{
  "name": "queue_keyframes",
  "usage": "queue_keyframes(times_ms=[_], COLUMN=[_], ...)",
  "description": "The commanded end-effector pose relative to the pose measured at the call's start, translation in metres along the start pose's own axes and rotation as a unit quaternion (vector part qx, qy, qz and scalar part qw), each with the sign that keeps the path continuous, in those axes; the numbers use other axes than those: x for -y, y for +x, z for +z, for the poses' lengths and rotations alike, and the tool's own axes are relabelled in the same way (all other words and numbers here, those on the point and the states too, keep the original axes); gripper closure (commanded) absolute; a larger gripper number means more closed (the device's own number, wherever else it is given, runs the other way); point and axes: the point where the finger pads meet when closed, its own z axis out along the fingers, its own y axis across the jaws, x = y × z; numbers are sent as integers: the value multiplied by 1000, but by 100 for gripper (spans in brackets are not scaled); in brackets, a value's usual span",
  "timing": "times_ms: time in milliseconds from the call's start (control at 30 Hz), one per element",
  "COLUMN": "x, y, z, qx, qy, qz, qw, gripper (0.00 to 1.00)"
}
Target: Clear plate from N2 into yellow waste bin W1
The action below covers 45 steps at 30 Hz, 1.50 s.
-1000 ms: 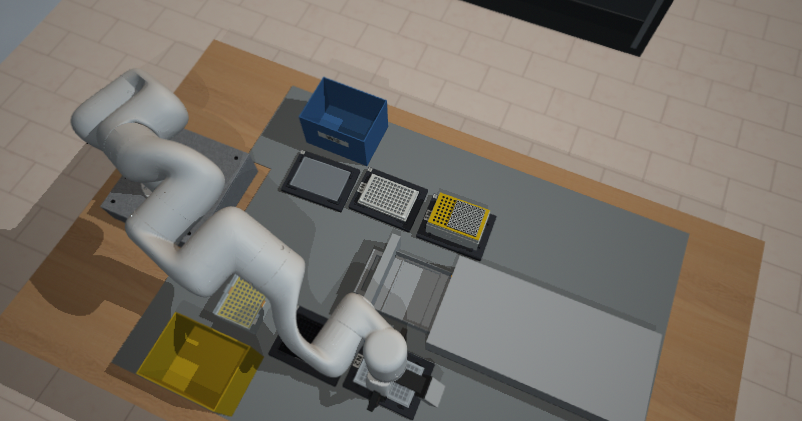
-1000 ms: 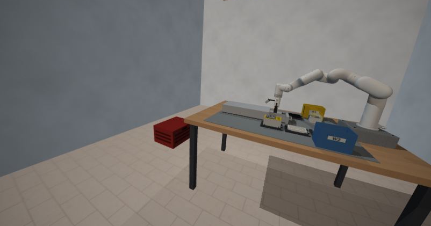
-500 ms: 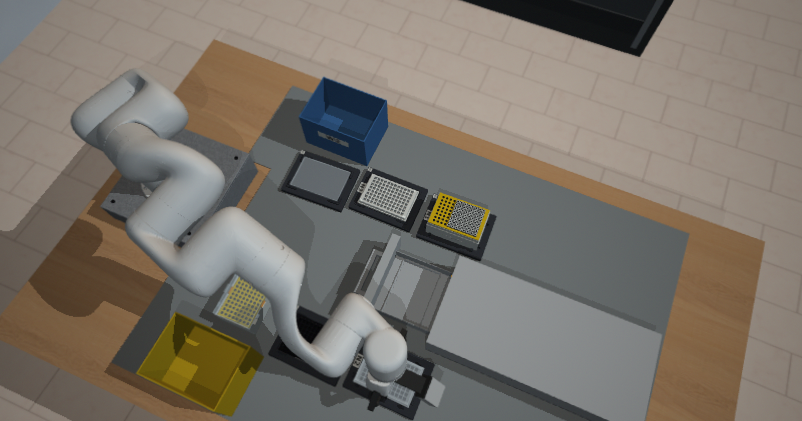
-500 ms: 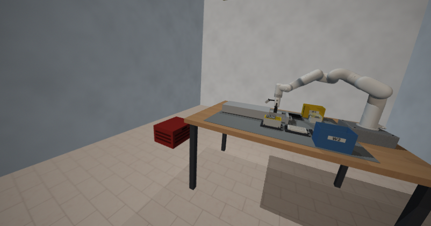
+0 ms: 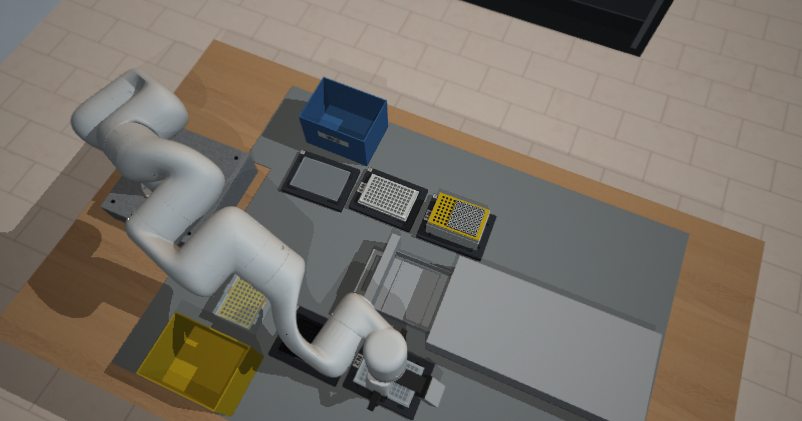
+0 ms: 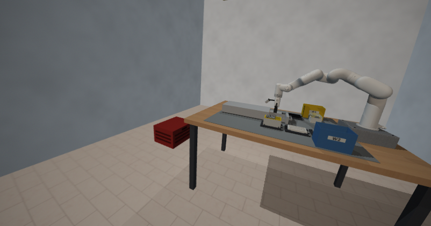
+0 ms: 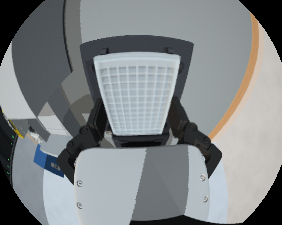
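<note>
The clear plate, a pale grid of wells, lies in its black nest at the bench's front edge. In the top view my wrist mostly covers it. My gripper is down over the plate, with one finger against each long side, shut on it. The plate still rests in the nest. The gripper also shows in the top view and the exterior view. The yellow bin W1 stands upright at the front left corner, to the left of the gripper, and shows in the exterior view.
The blue bin W2 stands at the back. A row of nests holds a grey plate, a white plate and the yellow tip box. The grey cooler, its drawer out, lies right of the gripper. A yellowish plate sits beside W1.
</note>
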Motion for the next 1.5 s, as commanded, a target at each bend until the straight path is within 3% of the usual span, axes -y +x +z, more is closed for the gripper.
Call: queue_keyframes(times_ms=[0, 1167, 1467], x=[-1, -1, -1], y=[2, 2, 2], z=[-3, -3, -9], qx=[-3, -3, -3], qy=[-1, -1, -1], qz=[0, 0, 0], qw=[1000, 1000, 1000], gripper=[100, 100, 100])
